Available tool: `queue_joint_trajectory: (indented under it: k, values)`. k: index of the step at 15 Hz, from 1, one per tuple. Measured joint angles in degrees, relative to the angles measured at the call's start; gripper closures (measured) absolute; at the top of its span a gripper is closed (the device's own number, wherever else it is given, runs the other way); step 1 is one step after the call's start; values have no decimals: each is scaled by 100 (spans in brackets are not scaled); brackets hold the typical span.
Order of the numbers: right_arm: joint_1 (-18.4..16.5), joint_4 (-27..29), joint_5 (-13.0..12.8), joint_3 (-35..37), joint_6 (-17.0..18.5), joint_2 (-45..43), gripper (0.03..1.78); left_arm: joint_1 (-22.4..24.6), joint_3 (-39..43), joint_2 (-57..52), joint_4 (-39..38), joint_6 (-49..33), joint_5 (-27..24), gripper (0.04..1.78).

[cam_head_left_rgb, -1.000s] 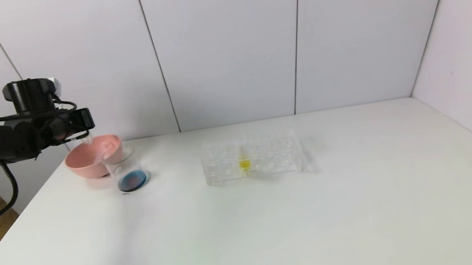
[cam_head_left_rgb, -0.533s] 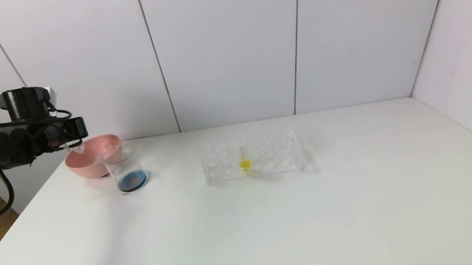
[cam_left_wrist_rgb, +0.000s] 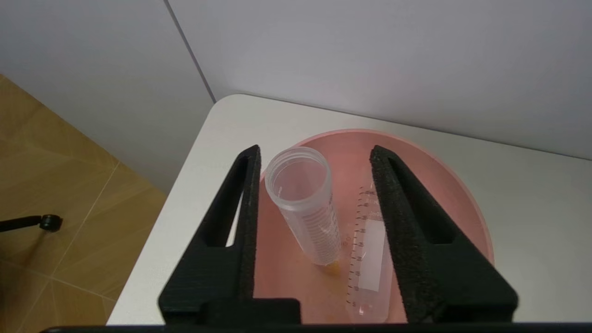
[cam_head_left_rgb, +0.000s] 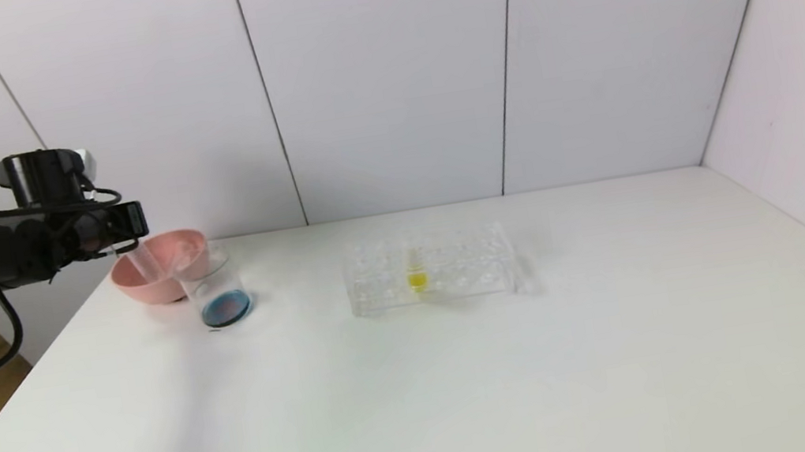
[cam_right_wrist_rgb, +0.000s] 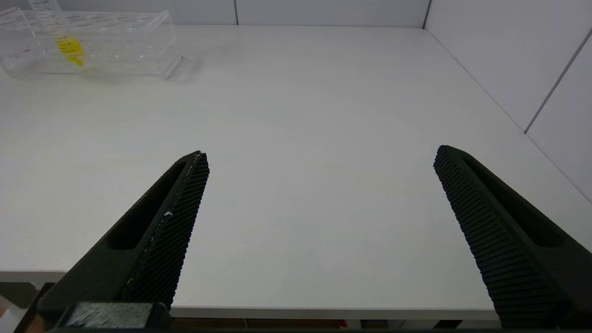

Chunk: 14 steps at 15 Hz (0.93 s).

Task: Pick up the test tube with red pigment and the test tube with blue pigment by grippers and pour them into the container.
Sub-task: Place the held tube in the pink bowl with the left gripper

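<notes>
My left gripper (cam_head_left_rgb: 122,237) hovers over the pink bowl (cam_head_left_rgb: 131,289) at the table's far left, and in the left wrist view (cam_left_wrist_rgb: 313,150) it is open. A clear tube (cam_left_wrist_rgb: 303,208) with a trace of red-orange at its tip leans in the bowl between the fingers, its rim close to one finger (cam_left_wrist_rgb: 247,203); it also shows in the head view (cam_head_left_rgb: 141,262). A second clear graduated tube (cam_left_wrist_rgb: 372,249) lies in the bowl and looks empty. The glass container (cam_head_left_rgb: 213,282) stands beside the bowl with dark blue liquid at its bottom. My right gripper (cam_right_wrist_rgb: 321,152) is open and empty over the table's near edge.
A clear tube rack (cam_head_left_rgb: 449,271) stands mid-table with a yellow-liquid tube (cam_head_left_rgb: 416,273) in it; it also shows in the right wrist view (cam_right_wrist_rgb: 120,44). White wall panels close the back and right. The table's left edge (cam_left_wrist_rgb: 185,166) drops to wooden floor.
My left gripper has moved left and a little down over the pink bowl. The tube now shows below it, leaning into the bowl.
</notes>
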Motion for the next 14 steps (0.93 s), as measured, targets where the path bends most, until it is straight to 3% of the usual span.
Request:
queue_joint_trajectory:
  k: [4,6,8,14]
  values:
    - [0,0,0,0,0,0,4,-9,6,-5,-48,-1,-5,33]
    - [0,0,0,0,0,0,4,-22,44,-49,-52,13,-5,15]
    - [2,0,0,0,0,0,4,-91,166,-197,-96,21,-2,6]
    - [0,0,0,0,0,0,4,-339,912,-1325,-797,712,-44,6]
